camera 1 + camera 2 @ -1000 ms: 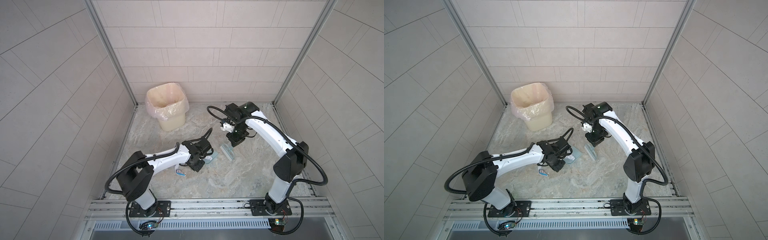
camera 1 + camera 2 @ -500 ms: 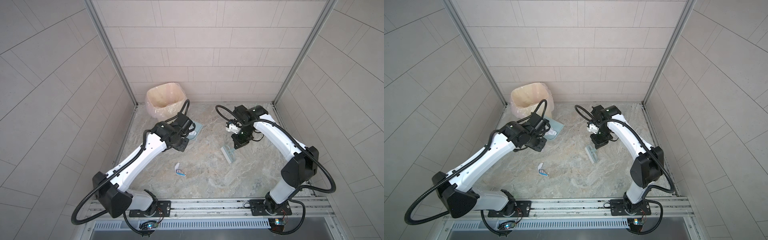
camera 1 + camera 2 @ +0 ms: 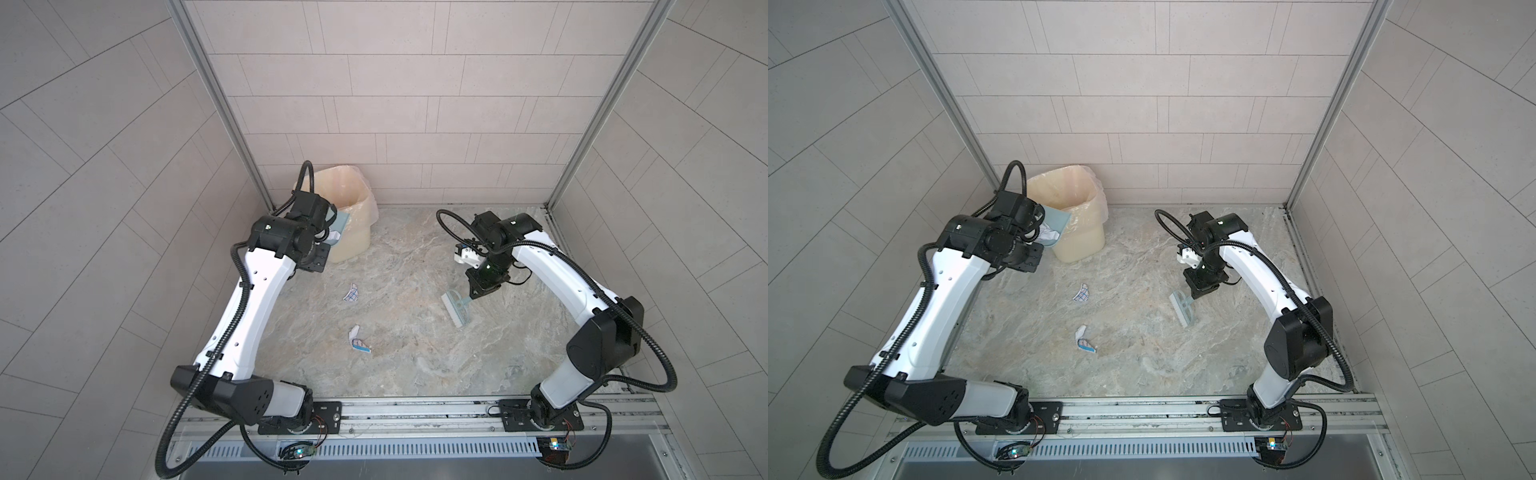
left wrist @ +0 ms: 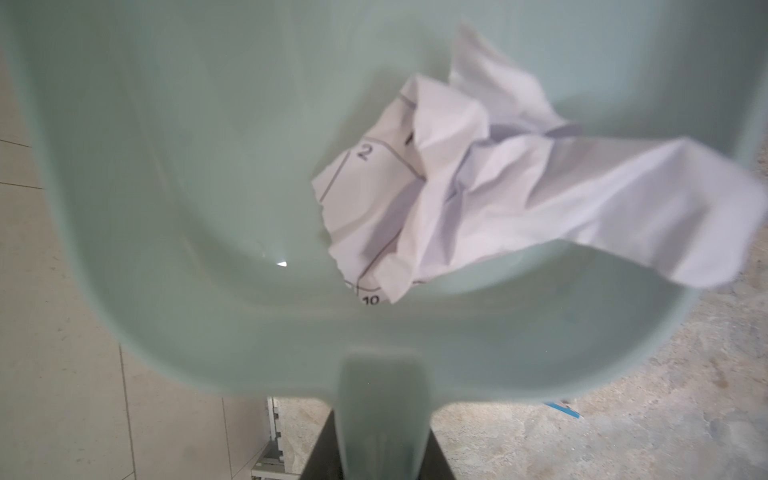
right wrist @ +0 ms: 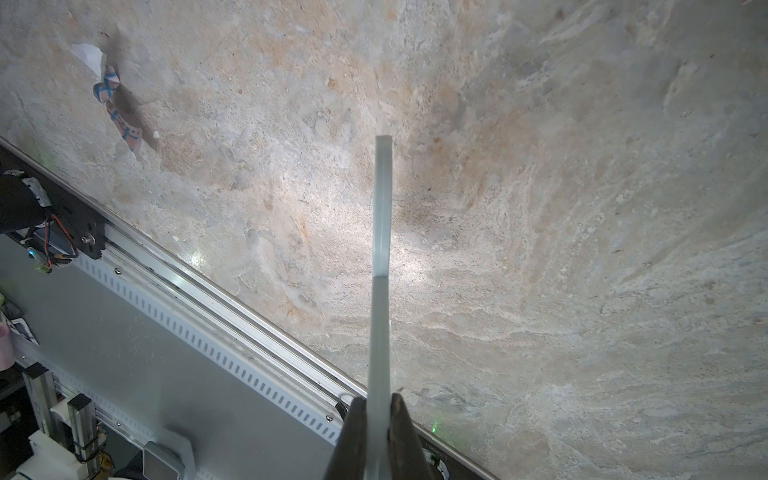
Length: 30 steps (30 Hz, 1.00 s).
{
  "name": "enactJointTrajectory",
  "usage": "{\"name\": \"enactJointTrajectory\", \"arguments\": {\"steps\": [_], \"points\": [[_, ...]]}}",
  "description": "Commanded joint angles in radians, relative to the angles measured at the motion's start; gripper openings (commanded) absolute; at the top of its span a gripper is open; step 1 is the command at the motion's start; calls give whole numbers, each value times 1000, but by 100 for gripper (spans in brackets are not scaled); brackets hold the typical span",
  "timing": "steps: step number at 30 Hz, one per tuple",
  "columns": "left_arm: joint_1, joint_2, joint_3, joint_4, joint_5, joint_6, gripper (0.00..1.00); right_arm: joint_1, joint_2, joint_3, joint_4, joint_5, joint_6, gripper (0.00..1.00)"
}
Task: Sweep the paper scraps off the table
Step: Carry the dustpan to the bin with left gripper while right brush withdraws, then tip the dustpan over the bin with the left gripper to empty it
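Left wrist view: one paper scrap (image 4: 478,195) in one dustpan (image 4: 187,166)

Both arms wore glossy white shells on their long links and matt black housings at the joints. The left arm (image 3: 253,307) showed a row of small dark holes along its white link, and its black shoulder block (image 3: 232,395) bore a cluster of round perforations. Ribbed black conduit (image 3: 165,434) looped off each arm. The right arm (image 3: 557,270) had a bulky black elbow housing (image 3: 602,349). Each stood on a black base plate (image 3: 326,415) with silver screws, thin red wires beside. The right claw (image 5: 378,398) had two dark, tapered fingers (image 5: 353,440).
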Motion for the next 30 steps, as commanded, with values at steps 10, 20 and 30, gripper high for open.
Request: {"name": "enactJointTrajectory", "arguments": {"steps": [10,20,30], "points": [[135,205,270,-5,-157,118,0,-8,-63,-38,-8,-24,2,0],[121,379,464,3,-283,196,0,-6,-89,-98,30,-61,32,0],[27,443,452,118,-601,405,0,-3,-88,-93,21,-58,40,0]]}}
